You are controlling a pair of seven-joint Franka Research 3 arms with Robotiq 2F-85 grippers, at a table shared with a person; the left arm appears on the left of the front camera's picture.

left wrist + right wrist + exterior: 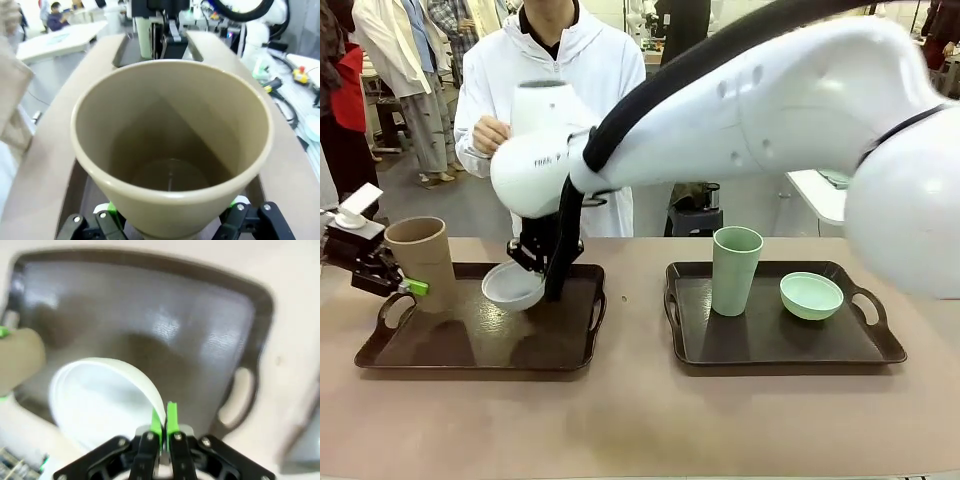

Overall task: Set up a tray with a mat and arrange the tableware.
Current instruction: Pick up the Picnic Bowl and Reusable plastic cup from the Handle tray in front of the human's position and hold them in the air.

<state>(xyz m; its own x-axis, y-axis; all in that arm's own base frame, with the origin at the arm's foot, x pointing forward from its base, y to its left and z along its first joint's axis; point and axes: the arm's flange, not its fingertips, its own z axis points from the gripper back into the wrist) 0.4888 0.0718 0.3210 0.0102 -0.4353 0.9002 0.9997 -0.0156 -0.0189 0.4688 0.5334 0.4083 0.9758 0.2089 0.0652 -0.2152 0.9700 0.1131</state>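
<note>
Tableware is split across two trays, and I place everything from the left tray. My left claw reaches in at that tray's left end, jaws wide on either side of the tan cup, which stands upright on the tray by its left handle. I cannot tell whether the pads actually press it. My right claw reaches across over the tray's middle, jaws narrow and pinching the rim of the white bowl. The bowl hangs tilted low over the tray, and I cannot tell whether it touches. Right of the left tray lies a second tray with the green cup upright and the green bowl beside it.
</note>
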